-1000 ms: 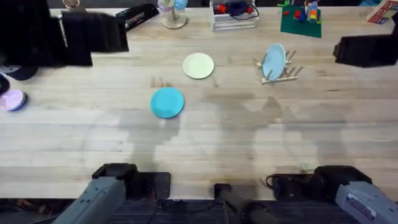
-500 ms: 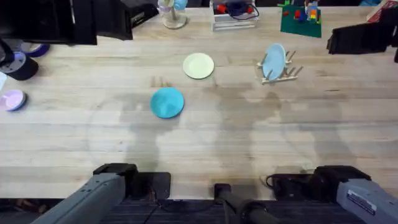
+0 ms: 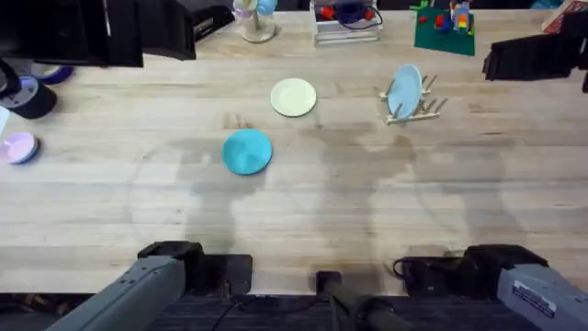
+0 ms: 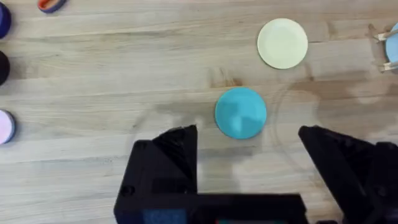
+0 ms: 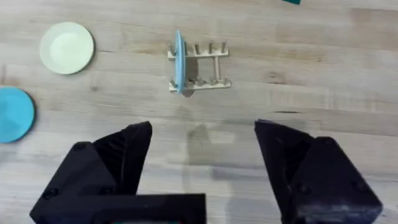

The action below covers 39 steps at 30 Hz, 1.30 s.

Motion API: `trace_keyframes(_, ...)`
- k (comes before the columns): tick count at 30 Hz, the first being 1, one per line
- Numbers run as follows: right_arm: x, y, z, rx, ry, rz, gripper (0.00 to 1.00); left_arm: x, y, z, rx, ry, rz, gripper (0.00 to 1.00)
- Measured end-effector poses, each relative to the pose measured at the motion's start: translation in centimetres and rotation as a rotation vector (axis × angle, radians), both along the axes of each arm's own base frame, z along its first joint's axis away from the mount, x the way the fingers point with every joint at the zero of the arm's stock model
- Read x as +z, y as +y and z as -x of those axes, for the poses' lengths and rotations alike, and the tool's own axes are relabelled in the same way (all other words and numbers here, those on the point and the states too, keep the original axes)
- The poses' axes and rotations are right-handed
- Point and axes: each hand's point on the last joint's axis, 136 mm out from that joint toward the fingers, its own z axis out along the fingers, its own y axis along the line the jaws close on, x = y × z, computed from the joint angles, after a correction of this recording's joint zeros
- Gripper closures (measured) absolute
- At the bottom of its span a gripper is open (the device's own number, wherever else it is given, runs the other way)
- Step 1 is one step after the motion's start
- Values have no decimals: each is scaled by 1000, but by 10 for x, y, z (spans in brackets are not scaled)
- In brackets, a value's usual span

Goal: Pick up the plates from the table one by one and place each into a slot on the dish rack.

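Two plates lie flat on the table [image 3: 303, 211]: the turquoise plate [image 3: 247, 151] left of centre, the cream plate [image 3: 293, 97] just beyond it to the right. Farther right, the dish rack [image 3: 413, 106] holds a pale blue plate [image 3: 403, 90] upright. Both the left gripper [image 4: 249, 146] and right gripper [image 5: 202, 146] hang above the table, fingers spread wide, holding nothing.

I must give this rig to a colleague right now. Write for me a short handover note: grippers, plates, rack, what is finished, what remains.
Left gripper: open, holds nothing, above the table, well left of the turquoise plate.
Right gripper: open, holds nothing, above bare table near the dish rack.
Turquoise plate and cream plate: both flat on the table, apart from each other, left of the rack.
Rack: a pale blue plate stands upright in an end slot; other slots free.
Done: neither task plate moved.
Left: both plates into the rack, one by one.
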Motion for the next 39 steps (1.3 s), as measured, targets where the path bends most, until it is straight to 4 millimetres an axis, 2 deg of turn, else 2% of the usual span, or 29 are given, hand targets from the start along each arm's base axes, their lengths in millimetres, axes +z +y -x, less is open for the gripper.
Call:
trace_keyframes(1, 0, 0, 0, 0, 0, 0, 7, 0, 0, 0, 2, 0, 2, 53)
trace_keyframes(6, 0, 0, 0, 0, 0, 0, 7, 0, -1, 0, -1, 1, 3, 825)
trace_keyframes(7, 0, 0, 0, 0, 0, 0, 7, -1, -1, 1, 1, 6, 5, 925)
trace_keyframes(8, 0, 0, 0, 0, 0, 0, 7, -2, -1, 2, 5, 12, 8, 950)
trace_keyframes(18, 0, 0, 0, 0, 0, 0, 7, 1, -4, -2, 31, -4, 55, 958)
trace_keyframes(24, 0, 0, 0, 0, 0, 0, 7, 0, -21, -9, -17, 17, 143, 958)
trace_keyframes(31, 0, 0, 0, 0, 0, 0, 7, -12, -54, -50, -130, 66, 303, 958)
trace_keyframes(32, 0, 0, 0, 0, 0, 0, 7, -25, -68, -73, -174, 114, 379, 958)
trace_keyframes(39, 0, 0, 0, 0, 0, 0, 7, -57, -82, -102, -219, 223, 469, 958)
